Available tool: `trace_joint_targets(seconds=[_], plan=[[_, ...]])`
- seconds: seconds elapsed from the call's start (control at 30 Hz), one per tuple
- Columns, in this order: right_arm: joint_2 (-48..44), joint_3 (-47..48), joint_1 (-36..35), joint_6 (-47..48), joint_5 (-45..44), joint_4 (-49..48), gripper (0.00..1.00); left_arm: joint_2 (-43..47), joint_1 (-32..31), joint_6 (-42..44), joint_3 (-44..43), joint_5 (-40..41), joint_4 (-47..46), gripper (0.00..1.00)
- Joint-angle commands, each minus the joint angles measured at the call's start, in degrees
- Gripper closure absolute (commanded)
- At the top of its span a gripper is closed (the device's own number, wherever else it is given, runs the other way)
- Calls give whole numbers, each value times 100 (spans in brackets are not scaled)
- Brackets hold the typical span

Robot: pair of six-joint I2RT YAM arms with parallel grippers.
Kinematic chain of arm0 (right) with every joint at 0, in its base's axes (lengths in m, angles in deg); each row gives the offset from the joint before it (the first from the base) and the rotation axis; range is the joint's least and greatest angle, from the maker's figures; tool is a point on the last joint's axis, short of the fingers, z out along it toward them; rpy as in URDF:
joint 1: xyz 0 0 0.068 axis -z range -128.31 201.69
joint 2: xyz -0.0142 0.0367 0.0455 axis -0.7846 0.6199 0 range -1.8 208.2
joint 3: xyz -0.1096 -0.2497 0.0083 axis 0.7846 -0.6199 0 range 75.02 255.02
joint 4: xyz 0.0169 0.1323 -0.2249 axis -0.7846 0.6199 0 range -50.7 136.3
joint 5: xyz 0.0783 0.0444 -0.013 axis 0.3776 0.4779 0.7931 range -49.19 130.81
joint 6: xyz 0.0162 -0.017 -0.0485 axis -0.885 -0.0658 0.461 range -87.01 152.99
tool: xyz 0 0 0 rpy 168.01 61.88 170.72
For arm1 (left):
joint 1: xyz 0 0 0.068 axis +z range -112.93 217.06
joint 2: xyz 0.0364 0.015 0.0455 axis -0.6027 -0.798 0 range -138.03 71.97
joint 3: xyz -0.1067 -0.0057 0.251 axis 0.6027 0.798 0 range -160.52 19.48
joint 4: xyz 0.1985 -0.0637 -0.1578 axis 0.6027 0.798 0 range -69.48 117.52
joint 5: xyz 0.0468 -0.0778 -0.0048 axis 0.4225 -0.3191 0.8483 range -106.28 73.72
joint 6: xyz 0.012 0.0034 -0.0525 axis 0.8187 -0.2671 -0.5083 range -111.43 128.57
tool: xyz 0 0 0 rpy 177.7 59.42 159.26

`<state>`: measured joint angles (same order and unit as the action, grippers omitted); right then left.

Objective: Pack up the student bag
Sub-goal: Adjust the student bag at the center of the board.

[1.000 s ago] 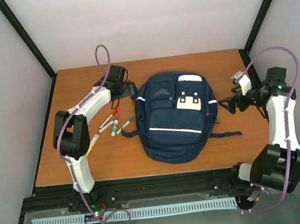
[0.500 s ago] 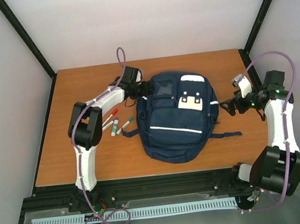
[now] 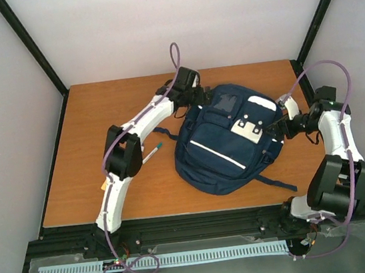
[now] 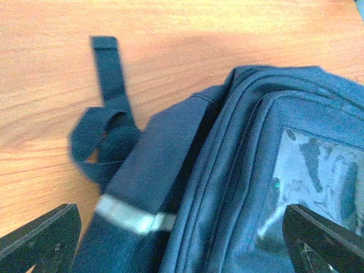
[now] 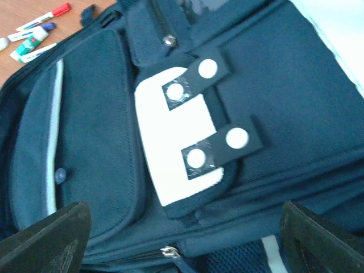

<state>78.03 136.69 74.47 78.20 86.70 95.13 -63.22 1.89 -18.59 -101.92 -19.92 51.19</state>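
The navy student bag (image 3: 227,145) lies flat on the table, turned at an angle, with white stripes and a white patch (image 5: 170,142) that has snap tabs. My left gripper (image 3: 202,99) is open at the bag's top edge. In the left wrist view its gripper (image 4: 182,234) straddles the bag's (image 4: 239,170) top seams beside a looped strap (image 4: 108,74). My right gripper (image 3: 277,127) is open at the bag's right side. In the right wrist view its gripper (image 5: 185,234) hovers over the front pocket and a zipper pull (image 5: 168,250).
Several markers (image 3: 152,151) lie on the wooden table (image 3: 99,114) left of the bag, partly under my left arm; they also show in the right wrist view (image 5: 34,28). A bag strap (image 3: 276,183) trails toward the front right. Black frame posts edge the table.
My left arm has moved a bit further right with the bag's top edge. The bag has turned and shifted right. My right gripper has closed in on its right side.
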Motion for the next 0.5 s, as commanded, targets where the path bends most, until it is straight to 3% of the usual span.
trace_joint_targets(seconds=[0.0,0.13,0.33,0.47], plan=[[-432,-129,-280,176,332,93,8,1236,108,213,15,977,885,0],[-679,-327,-764,-65,-55,-302,8,1985,99,295,462,1827,1621,0],[-642,-357,-1488,-432,-597,-747,10,3770,99,1068,2792,1965,680,0],[-525,-121,-1934,-681,-642,-723,15,4810,99,994,3928,2440,458,0]])
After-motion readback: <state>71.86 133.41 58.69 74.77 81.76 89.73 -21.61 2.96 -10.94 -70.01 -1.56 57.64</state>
